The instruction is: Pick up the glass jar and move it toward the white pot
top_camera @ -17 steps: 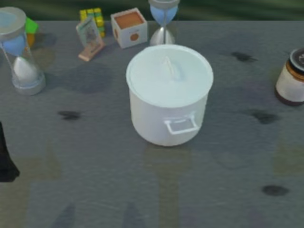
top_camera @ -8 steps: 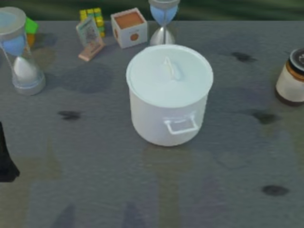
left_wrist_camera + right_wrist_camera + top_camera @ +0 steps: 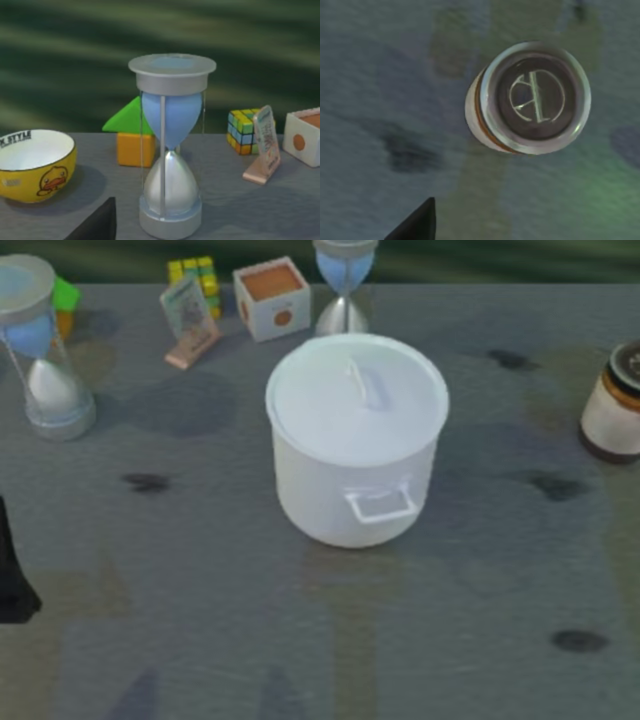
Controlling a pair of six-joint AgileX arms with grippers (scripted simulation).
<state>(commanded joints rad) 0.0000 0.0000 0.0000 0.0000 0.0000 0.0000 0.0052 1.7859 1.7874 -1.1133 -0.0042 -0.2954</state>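
Note:
The glass jar (image 3: 612, 405) stands upright at the table's right edge, with a white label, an orange-brown neck band and a dark base. The right wrist view looks down on its dark-and-silver lid (image 3: 536, 97). My right gripper hangs above the jar and apart from it. Only one dark part of it (image 3: 416, 224) shows, and the top view does not show it at all. The white pot (image 3: 355, 440), lid on and handle facing the front, stands mid-table, well left of the jar. My left gripper (image 3: 12, 585) is parked at the left edge.
A tall blue hourglass (image 3: 40, 350) stands at the far left and another (image 3: 345, 280) behind the pot. Along the back are a white cube with an orange top (image 3: 272, 297), a colour cube (image 3: 195, 275) and a card stand (image 3: 190, 325). A yellow duck bowl (image 3: 35, 165) is near the left hourglass.
The jar, the pot and the left arm have not moved. Faint shadows on the right half of the table and on the pot's lid have shifted.

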